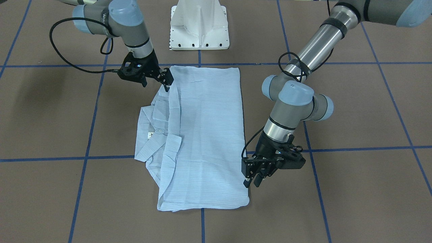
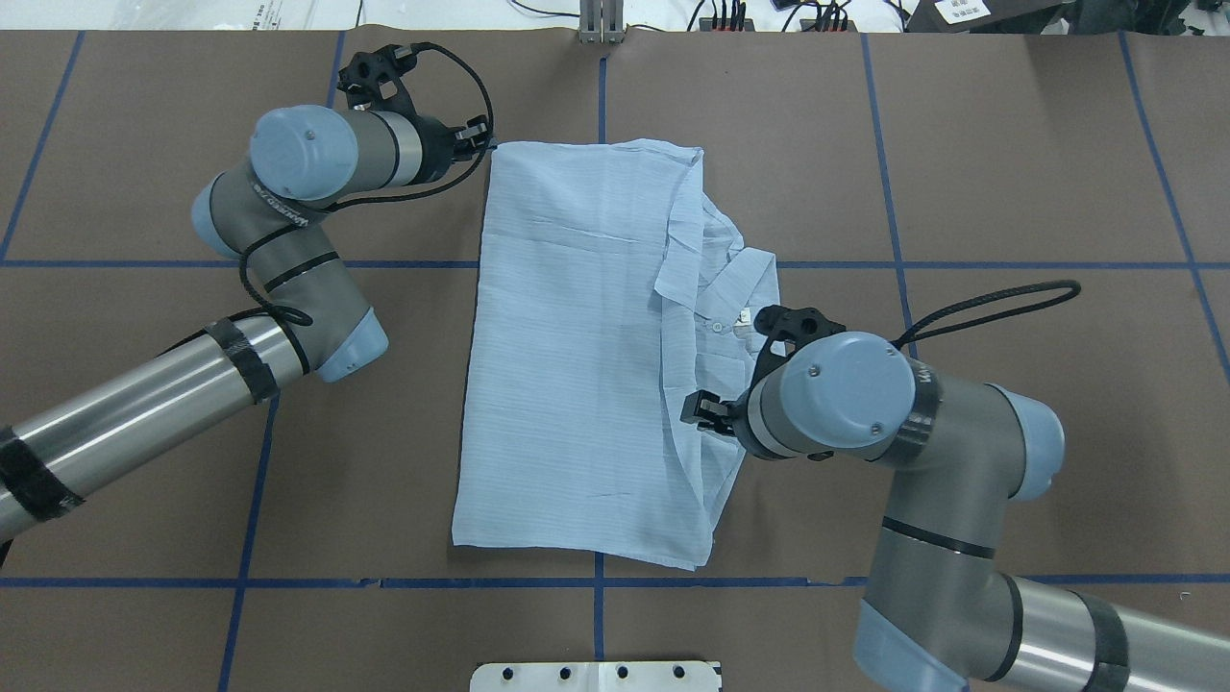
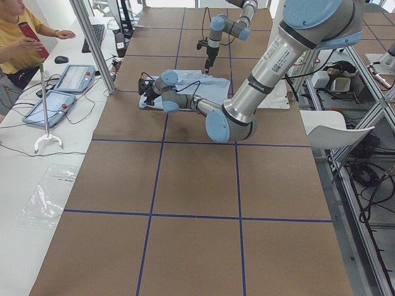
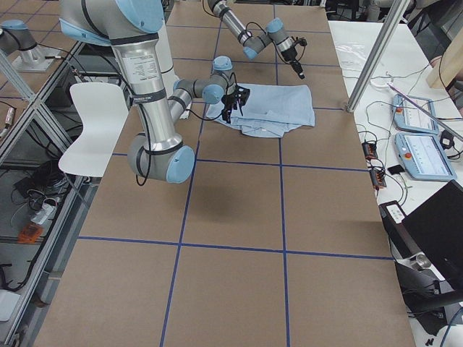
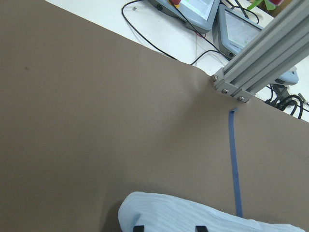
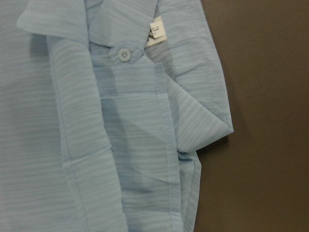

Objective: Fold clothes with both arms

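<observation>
On the brown tabletop [image 2: 1009,144]: the thin pale-blue striped button-up shirt [image 2: 577,356] lies flat near the middle, across a blue tape line [image 2: 961,263].
Shape of the shirt: a long rectangle of several layers. No loose sleeve shows, so I judge that the sleeves are already folded in.
Collar side: the pointed collar [image 2: 745,288], with its small white neck label [image 6: 158,30] and a round white button [image 6: 125,53], sticks out past the rectangle on the robot's right. A crumpled flap lies beside it.
Left claw [image 1: 252,182]: released, with the two fingertips apart. It is low at the shirt's far corner on the robot's left and grasps nothing.
Right claw [image 1: 166,82]: low over the shirt's edge on the robot's right, beside the collar and nearer to the robot. Whether it is released or clenched I cannot tell.
Done so far: the lengthwise folds appear finished, and most of the cloth is smooth.
Left to do: in my judgement the collar part must come inside the outline. Then the long rectangle should be folded across to make it shorter. The layers on the collar side are not even and may need tidying.
</observation>
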Robot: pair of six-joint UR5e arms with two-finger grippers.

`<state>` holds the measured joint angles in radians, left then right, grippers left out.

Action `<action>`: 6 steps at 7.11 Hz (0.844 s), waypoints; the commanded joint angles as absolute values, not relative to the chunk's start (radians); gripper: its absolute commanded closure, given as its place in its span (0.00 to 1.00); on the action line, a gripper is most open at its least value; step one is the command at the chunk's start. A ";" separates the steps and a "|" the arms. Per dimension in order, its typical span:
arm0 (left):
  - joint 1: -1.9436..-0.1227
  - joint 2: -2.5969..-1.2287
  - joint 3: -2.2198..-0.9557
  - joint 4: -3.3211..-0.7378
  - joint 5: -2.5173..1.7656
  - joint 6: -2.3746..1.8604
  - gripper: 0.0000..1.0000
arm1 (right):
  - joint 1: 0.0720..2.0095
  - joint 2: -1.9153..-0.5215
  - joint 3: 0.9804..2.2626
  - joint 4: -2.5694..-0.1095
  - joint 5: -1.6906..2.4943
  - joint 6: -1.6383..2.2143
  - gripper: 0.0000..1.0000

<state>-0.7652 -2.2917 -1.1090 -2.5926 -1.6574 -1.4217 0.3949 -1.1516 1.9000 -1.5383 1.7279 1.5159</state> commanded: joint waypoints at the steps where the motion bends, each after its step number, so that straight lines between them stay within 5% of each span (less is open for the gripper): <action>1: -0.819 -2.190 -1.202 -2.594 -1.759 -1.414 0.55 | 0.356 -1.051 1.864 -1.707 1.692 1.299 0.00; 6: -0.825 -2.143 -1.249 -2.594 -1.764 -1.410 0.55 | 0.354 -0.934 1.689 -1.802 1.658 1.123 0.00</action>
